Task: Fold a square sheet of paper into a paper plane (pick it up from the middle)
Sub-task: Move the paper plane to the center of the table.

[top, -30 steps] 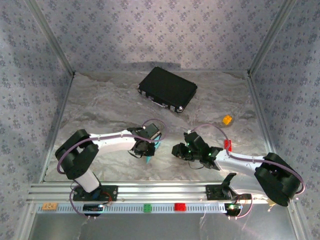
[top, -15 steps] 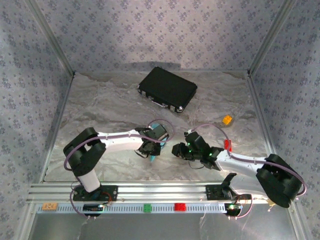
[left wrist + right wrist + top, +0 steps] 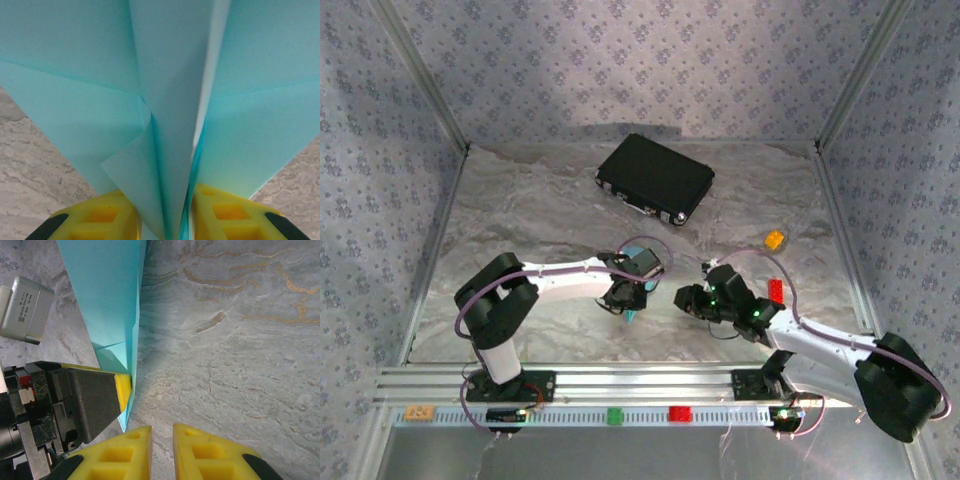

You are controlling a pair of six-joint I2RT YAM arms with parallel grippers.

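The paper plane [image 3: 170, 100] is a folded light blue dart, and my left gripper [image 3: 165, 220] is part open around its centre ridge between the yellow pads [image 3: 105, 215]. From above, the left gripper [image 3: 628, 303] is at mid-table with a blue tip of the plane [image 3: 632, 316] poking out below it. In the right wrist view the plane [image 3: 110, 295] stands on edge at the left, beside the left gripper's pad [image 3: 122, 390]. My right gripper [image 3: 162, 450] hangs over bare table just right of the plane, its fingers slightly apart and holding nothing. It sits close beside the left one [image 3: 682, 298].
A black hard case [image 3: 655, 178] lies at the back centre. A small orange block [image 3: 775, 239] and a red block [image 3: 776, 290] lie behind the right arm. Green [image 3: 615, 415] and red [image 3: 679, 413] blocks sit on the front rail.
The left gripper has carried the plane to the right, toward the table's middle. The right arm has shifted right and a little nearer to the front.
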